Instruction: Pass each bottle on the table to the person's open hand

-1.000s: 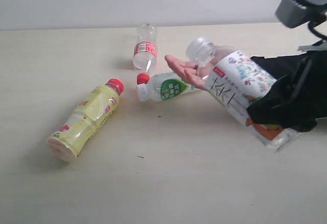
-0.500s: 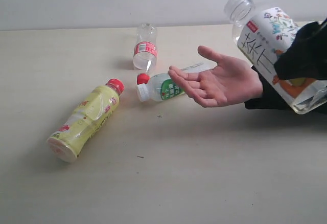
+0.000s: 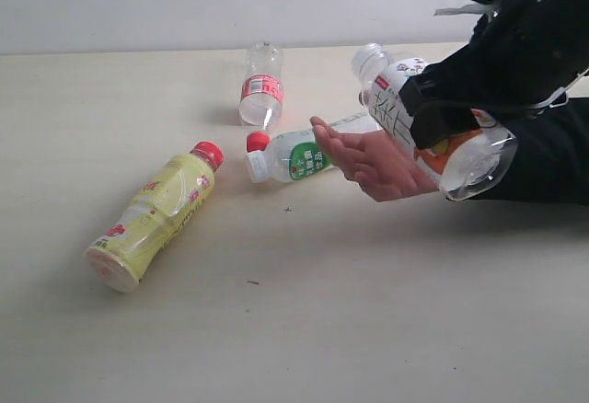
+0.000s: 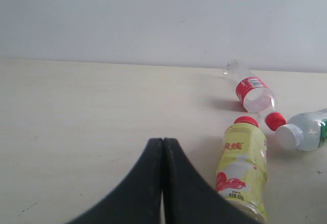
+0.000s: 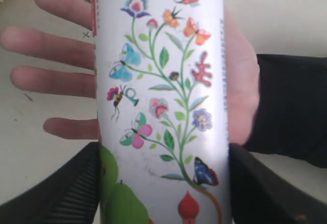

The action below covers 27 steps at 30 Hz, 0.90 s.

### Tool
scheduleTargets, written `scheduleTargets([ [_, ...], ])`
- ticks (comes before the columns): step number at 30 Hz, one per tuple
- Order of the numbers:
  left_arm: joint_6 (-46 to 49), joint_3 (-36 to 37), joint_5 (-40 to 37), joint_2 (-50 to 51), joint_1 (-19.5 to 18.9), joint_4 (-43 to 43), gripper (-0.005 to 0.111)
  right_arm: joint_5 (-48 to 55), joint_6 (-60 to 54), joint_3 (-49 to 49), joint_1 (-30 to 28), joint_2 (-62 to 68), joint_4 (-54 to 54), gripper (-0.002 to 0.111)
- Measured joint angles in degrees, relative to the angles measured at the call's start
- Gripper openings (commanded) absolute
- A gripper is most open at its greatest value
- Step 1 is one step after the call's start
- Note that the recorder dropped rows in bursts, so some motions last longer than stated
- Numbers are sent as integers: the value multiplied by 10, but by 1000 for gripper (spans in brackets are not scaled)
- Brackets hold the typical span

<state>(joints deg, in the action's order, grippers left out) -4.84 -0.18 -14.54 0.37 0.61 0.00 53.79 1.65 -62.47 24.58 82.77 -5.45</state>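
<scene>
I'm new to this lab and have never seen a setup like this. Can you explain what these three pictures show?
This is a robot with two arms, each ending in a gripper. The wide picture comes from a camera off the arms. The other two come from cameras on the wrists. On the table lie a yellow bottle, a small red-label bottle and a green-label bottle. The right gripper is closed around a floral bottle, holding it over the person's open hand. Whether bottle and palm touch is unclear. The left gripper is shut and holds nothing.
</scene>
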Motion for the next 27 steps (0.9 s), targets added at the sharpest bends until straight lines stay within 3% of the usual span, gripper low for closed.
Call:
scheduleTargets([
  [21, 0, 0, 0, 0, 0, 0, 0, -51, -23, -2, 0, 40, -43, 0],
  [27, 0, 0, 0, 0, 0, 0, 0, -29, -34, -2, 0, 40, -43, 13],
])
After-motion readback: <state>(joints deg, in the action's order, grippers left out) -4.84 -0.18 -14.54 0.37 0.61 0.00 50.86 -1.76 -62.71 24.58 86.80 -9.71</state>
